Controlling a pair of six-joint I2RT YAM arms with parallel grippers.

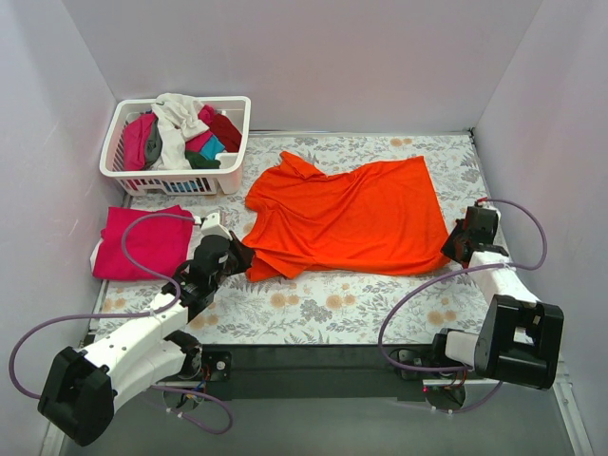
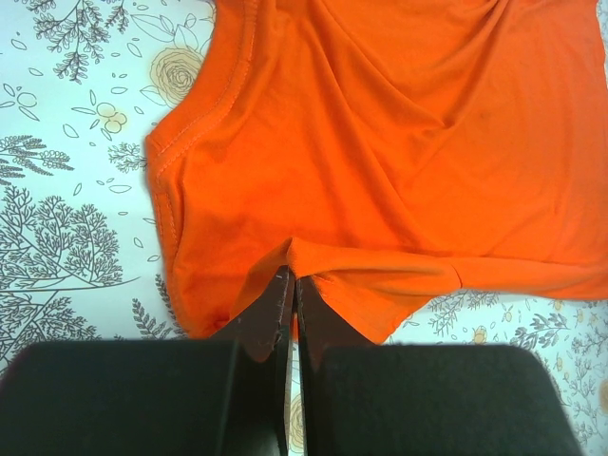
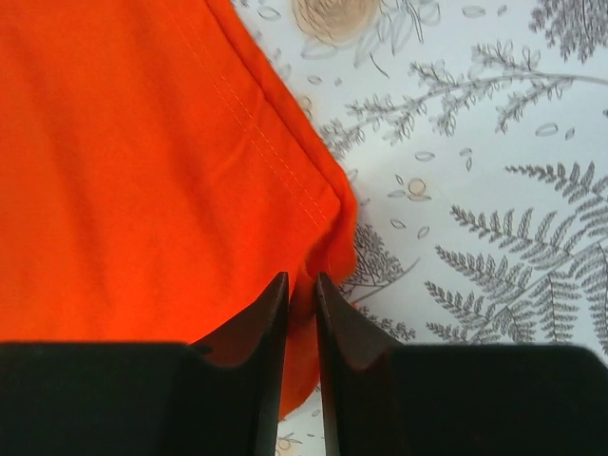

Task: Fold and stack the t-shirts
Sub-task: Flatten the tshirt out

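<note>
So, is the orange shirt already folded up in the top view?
No, the orange t-shirt lies mostly spread open across the table, while only the magenta t-shirt sits folded at the left.

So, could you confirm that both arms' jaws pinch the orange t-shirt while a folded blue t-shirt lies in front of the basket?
Not quite: the folded t-shirt is magenta-pink, not blue, as the top external view shows. Only the left gripper has jaws shut on the orange t-shirt.

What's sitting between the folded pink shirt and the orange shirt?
The left gripper, jaws shut on the orange shirt's edge, with the pink shirt on its other side. The top view shows it.
</note>
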